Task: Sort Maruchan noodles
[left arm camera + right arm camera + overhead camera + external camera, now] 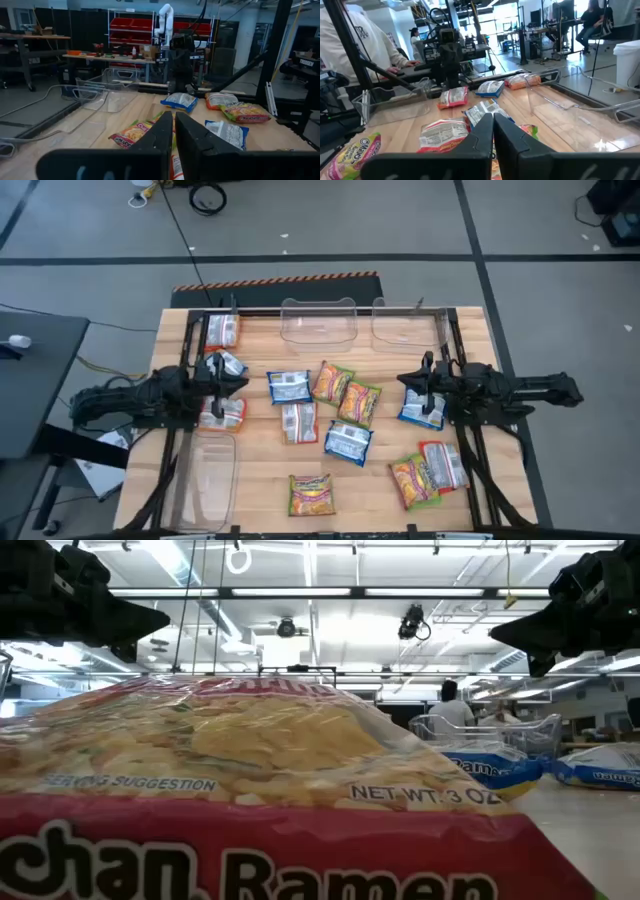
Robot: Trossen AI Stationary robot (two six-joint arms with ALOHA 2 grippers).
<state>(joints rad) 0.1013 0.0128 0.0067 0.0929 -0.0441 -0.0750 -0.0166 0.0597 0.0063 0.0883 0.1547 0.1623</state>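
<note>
On the wooden counter (260, 480) the Maruchan noodles (340, 405) lie loosely scattered and overlapping at the middle, so with the left hand (232, 378) and right hand (408, 383) both pinched closed and empty, a careless descent could snag two crinkly packets together.

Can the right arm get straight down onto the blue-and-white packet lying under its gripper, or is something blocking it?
Probably yes. The right gripper hangs shut, holding nothing, well above the blue-and-white packet at the table's right side. Nothing lies on that packet, and its neighbours sit apart from it. The fingers would have to open first.
</note>
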